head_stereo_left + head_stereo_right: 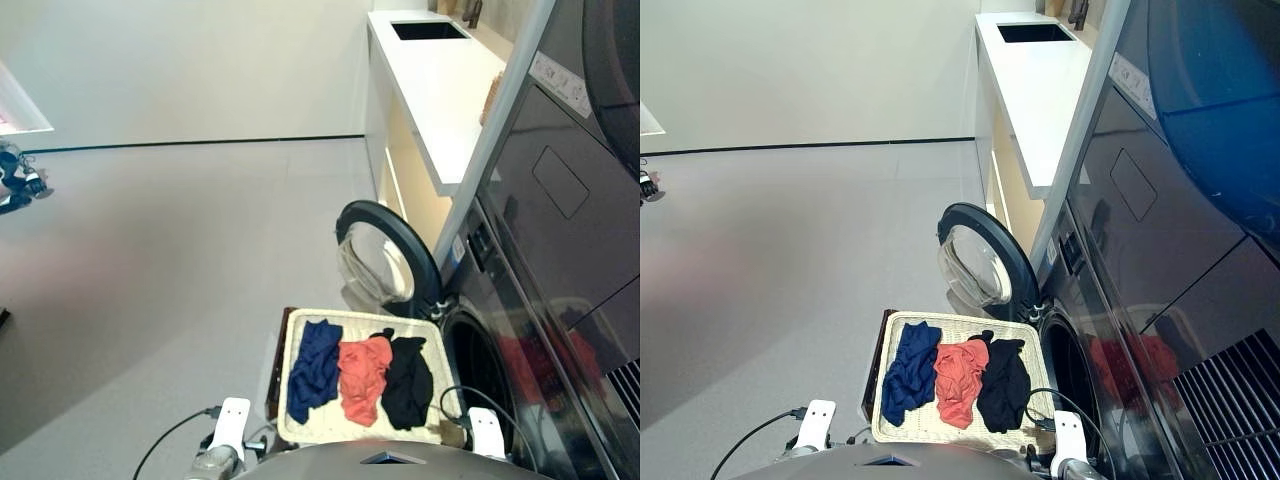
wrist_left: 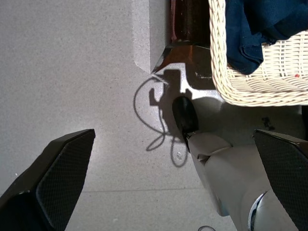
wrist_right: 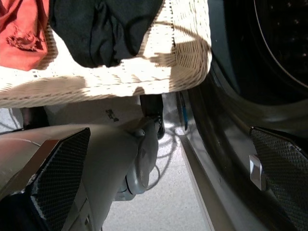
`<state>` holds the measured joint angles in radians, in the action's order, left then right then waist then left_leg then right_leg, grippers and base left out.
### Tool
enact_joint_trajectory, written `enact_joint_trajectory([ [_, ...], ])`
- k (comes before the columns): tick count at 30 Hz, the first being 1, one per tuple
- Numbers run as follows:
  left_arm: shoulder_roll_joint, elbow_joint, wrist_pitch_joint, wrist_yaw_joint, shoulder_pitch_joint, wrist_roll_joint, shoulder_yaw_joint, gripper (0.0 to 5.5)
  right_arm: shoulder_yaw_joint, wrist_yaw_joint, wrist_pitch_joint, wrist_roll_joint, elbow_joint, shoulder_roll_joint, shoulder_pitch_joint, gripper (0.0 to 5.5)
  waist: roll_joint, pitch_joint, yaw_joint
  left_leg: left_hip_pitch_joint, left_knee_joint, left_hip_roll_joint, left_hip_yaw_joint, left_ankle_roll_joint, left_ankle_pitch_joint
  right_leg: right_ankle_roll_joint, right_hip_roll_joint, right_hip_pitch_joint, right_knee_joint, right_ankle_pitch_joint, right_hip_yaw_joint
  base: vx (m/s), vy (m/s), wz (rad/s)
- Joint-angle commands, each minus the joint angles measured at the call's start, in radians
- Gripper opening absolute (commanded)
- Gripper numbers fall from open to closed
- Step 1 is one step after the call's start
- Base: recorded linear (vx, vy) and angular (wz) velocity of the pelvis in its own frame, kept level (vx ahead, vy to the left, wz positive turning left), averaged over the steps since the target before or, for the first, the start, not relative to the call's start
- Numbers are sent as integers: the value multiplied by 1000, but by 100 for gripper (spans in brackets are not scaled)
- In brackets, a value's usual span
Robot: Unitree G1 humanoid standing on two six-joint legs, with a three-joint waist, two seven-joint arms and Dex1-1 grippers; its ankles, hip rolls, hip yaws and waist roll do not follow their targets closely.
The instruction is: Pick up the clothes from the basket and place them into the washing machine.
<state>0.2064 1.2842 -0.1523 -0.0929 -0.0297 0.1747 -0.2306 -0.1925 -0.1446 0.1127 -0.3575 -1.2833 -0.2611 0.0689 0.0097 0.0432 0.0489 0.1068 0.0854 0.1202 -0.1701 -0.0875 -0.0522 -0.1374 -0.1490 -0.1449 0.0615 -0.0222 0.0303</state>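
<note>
1. Our left gripper (image 2: 173, 187) and right gripper (image 3: 168, 187) hang spread wide, empty.
2. At twelve o'clock, the basket (image 1: 300, 330) holds navy (image 1: 315, 368), coral (image 1: 363, 378) and black (image 1: 408, 380) clothes (side by side).
3. At two o'clock, the washing machine (image 1: 540, 300) stands, door (image 1: 385, 255) open.

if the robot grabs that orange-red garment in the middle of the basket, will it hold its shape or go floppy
Probably floppy: the orange-red garment lies crumpled in soft folds, so it should drape and hang from the grip. It looks thin, likely light. Its edges touch the navy garment and black garment, so one could drag along.
</note>
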Motion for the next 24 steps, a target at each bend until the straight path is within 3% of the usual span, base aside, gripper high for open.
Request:
enact_joint_trajectory([
  [1, 25, 36, -15, -15, 69, -26, -26, 550, -21, -15, 13, 33, -28, 7, -81, 550, -35, 42, -21, 48, 2, -43, 39, 19, 64, -6, -7, 5, 26, 61, 95, 0, 0, 0],
  [24, 3, -15, -21, -2, 80, 39, -41, 550, -9, -9, 11, 27, -46, -4, -92, 550, -26, 57, -18, 48, 2, -46, 32, 22, 66, -10, -9, 12, 26, 65, 93, 0, 0, 0],
])
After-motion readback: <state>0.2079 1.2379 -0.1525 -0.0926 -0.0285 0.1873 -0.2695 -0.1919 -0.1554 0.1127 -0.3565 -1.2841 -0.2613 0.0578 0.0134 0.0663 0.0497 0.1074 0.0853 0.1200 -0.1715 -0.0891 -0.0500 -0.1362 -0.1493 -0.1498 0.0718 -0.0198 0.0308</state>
